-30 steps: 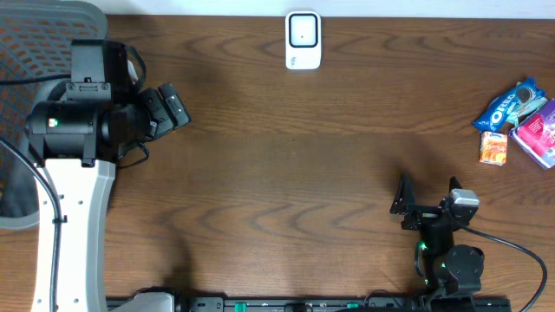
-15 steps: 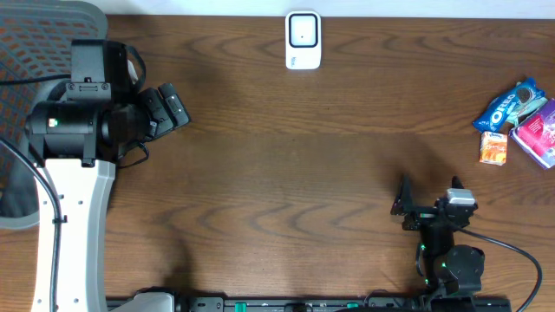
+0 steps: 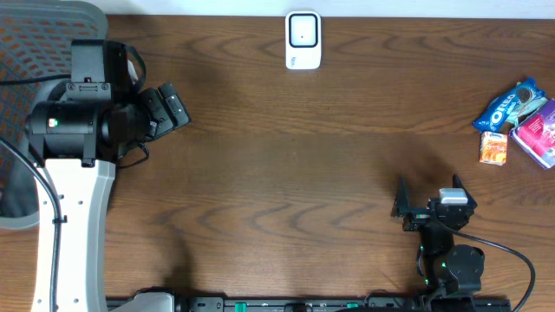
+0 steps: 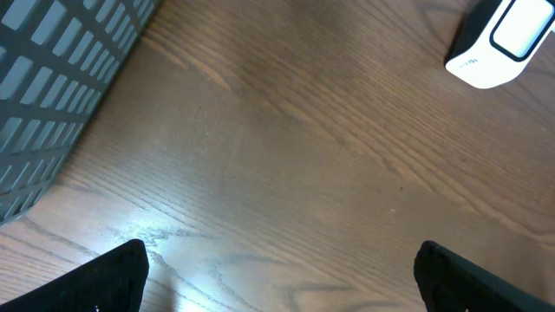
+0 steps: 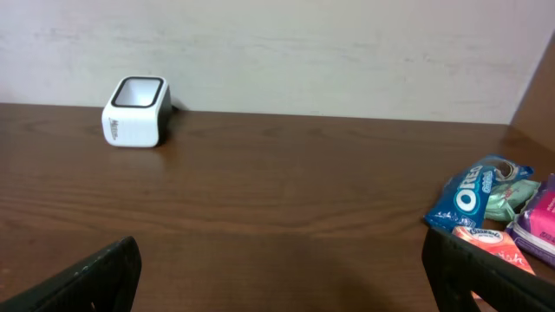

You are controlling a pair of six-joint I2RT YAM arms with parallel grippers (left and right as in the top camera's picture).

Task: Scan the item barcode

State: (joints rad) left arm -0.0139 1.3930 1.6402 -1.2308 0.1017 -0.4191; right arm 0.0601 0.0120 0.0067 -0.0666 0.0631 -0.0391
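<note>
Overhead crops the pink packet (image 3: 541,130) at the edge; left claw (image 4: 279,276) and right claw (image 5: 282,273) spread, empty.

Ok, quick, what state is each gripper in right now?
Left gripper: open, jaws wide apart, nothing between them.
Right gripper: open, jaws wide apart, holding nothing.

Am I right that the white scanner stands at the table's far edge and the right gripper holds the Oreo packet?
Not quite: overhead, the right gripper is open and empty; the Oreo packet lies apart from it. The white scanner is at the far edge.
</note>
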